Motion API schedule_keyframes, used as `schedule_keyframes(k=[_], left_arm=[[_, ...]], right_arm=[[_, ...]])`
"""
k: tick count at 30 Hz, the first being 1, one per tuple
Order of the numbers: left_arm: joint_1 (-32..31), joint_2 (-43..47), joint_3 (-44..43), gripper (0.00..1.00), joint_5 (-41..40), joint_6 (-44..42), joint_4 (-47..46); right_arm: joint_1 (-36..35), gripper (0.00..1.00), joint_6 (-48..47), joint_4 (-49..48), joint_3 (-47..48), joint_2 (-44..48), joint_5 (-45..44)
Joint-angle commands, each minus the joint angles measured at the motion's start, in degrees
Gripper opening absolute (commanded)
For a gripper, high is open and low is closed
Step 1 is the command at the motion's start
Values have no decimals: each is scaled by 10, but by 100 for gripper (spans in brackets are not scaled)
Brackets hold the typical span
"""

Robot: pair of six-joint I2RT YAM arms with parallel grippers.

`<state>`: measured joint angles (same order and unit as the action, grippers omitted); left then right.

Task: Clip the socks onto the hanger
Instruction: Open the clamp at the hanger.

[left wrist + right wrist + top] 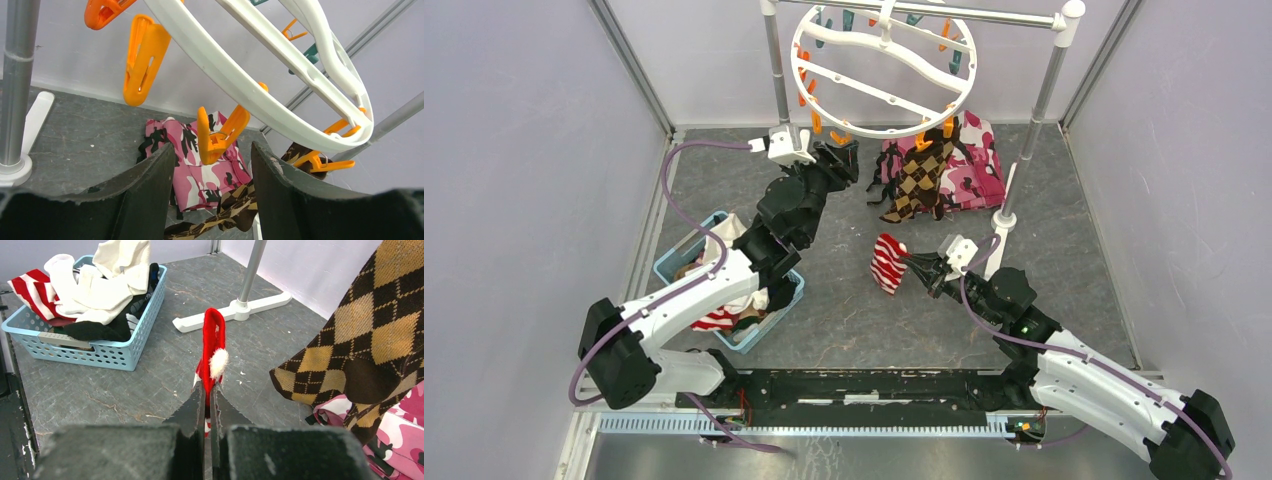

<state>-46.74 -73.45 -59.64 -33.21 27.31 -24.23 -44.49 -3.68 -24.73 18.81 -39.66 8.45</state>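
Socks first: a brown-and-black argyle sock [921, 170] hangs from the near rim of the hanger [240, 87], and its lower end reaches down to the pink camo cloth [976, 172] at the back of the desk [844, 300]. The hanger itself, the big white ring, is hooked on the silver rail [944, 12] at the far side.

The right tool [207, 390] is clamped tight on a red-and-white striped sock [888, 262], pinching it by one end and holding it up above the middle of the desk, well short of the ring.

The left tool [212, 150] is raised just under the ring's near-left rim with its jaws spread apart and nothing in them. An orange pin [215, 135] sits in line with the gap between its fingers, but I can't tell if they touch it.

More socks are piled in the blue basket [85, 352] on the left, under the left arm.
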Motion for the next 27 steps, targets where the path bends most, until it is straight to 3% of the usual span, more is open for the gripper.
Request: schedule_keyframes(k=[1, 20, 27], left_arm=[[-4, -13, -27, 63, -32, -25, -30], [-3, -46, -39, 61, -56, -62, -104], [-3, -52, -47, 48, -65, -63, -104]], right_arm=[[2, 0, 7, -25, -2, 5, -9], [8, 0, 7, -21, -6, 17, -11], [10, 0, 8, -21, -8, 20, -10]])
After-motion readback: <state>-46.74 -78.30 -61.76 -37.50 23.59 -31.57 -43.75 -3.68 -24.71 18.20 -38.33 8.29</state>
